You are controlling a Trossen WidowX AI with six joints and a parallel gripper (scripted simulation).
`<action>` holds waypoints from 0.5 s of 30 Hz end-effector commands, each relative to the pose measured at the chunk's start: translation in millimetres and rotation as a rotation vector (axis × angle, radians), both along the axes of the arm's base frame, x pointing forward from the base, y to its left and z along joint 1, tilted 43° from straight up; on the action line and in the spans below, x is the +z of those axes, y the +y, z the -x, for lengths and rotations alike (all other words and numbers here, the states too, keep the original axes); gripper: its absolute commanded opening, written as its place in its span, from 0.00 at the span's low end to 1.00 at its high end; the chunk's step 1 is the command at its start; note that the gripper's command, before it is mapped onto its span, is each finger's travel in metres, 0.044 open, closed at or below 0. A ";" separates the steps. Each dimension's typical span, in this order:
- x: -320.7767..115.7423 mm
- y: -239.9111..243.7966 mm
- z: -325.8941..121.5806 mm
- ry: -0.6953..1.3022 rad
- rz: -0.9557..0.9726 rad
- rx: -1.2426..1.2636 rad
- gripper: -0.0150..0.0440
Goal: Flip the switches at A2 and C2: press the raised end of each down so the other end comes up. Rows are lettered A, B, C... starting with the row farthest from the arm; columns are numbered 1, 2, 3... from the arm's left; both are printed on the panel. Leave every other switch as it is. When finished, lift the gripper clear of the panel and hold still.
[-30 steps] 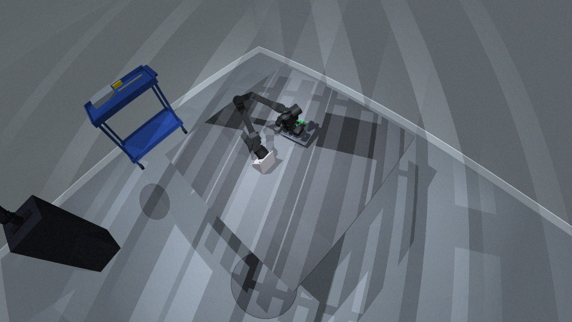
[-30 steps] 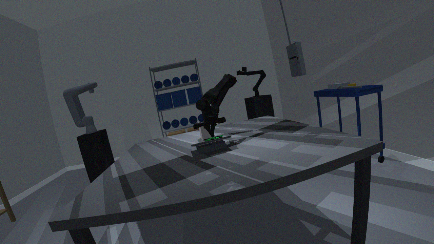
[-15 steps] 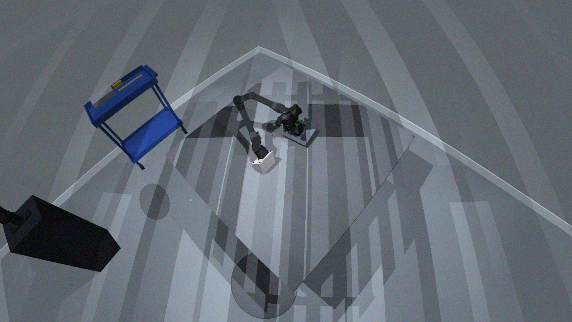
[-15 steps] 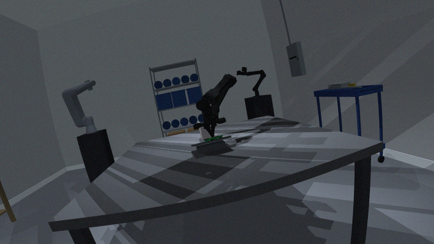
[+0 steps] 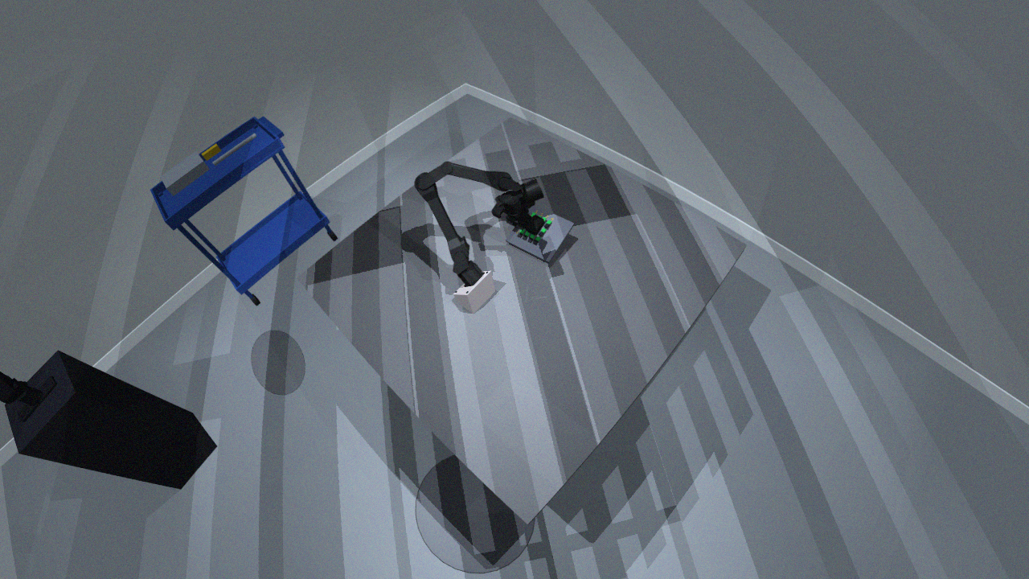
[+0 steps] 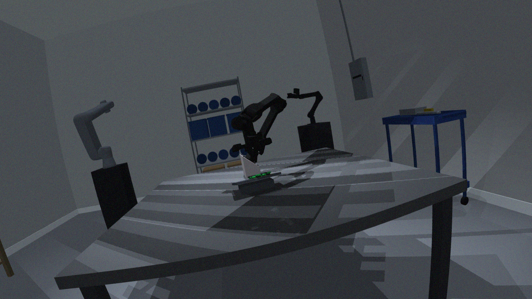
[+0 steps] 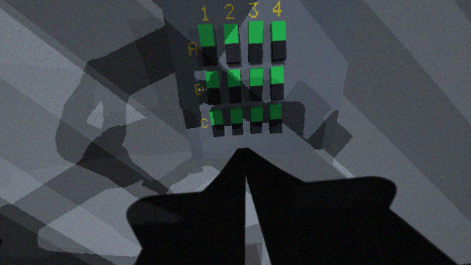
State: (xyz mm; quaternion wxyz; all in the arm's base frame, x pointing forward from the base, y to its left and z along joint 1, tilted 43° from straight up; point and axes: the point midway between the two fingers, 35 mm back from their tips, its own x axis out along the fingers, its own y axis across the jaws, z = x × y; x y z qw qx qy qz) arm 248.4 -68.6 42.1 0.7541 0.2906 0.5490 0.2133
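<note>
"Top view first. Where is everything?"

"Switch panel on the bench, at two o'clock from the arm's pale base. The pincer is over it; the wrist hides part of the switches. Blue cart at ten o'clock, off the bench and no obstacle, I judge."

"Exterior view?"

"Pincer points down, apart from the panel, with air beneath the tips. The panel's plate overhangs its block; a push near that lip might rock it, if it is not fixed. Upward there is open room for a lift."

"Wrist view. State of the pincer?"

"Fingertips together, nothing held. C2 lies just off twelve o'clock from the tips, A2 farther along that line, beyond B2. Which ends stand raised, I cannot tell."

"Hazards?"

"Narrow gaps between neighbours: a sideways error could tip C1 or C3. Travelling low between rows A and C could catch B2. Patchy shadow may mislead about tilt, and a second press on the wrong end would undo a finished flip. Past A2, the panel's far edge is close behind the printed numbers."
</note>
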 end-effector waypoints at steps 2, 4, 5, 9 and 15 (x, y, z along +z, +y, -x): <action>6.1 -9.2 -10.5 0.002 0.002 0.009 0.25; 9.7 -18.6 -29.2 0.001 0.002 0.009 0.25; 11.0 -22.0 -36.6 0.000 0.002 0.009 0.25; 12.0 -24.7 -42.4 0.000 0.002 0.009 0.25; 12.0 -24.7 -42.4 0.000 0.002 0.009 0.25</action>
